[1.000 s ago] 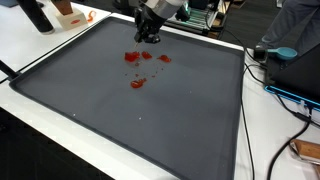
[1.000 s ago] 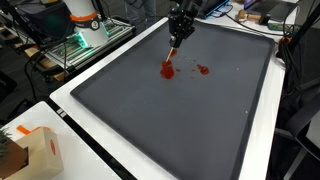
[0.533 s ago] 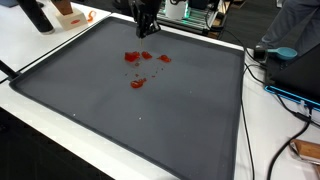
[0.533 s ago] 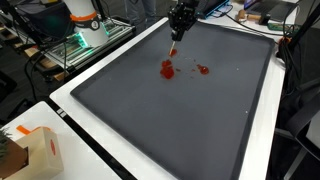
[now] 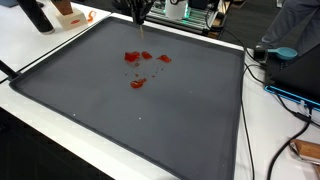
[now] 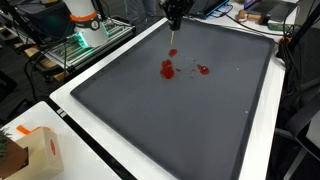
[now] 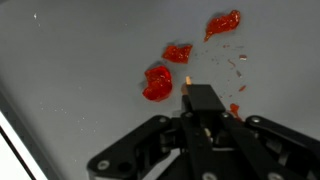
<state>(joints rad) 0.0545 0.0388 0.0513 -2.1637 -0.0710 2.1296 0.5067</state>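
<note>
- The gripper (image 7: 203, 118) was pinched narrow on a light stick (image 7: 194, 95), held clear above the grey mat (image 5: 170, 110).
- In the wrist view, red blobs (image 7: 157, 83) lay from nine to one o'clock of its orange tip.

Both exterior views give you a high, distant look down across the dark grey rectangular mat (image 5: 150, 130) from different corners, sharing the red paint-like blobs (image 5: 130, 57) toward 12 o'clock. Your wrist view sits close above those blobs, the black gripper (image 7: 196, 98) entering at 6 o'clock.
</note>
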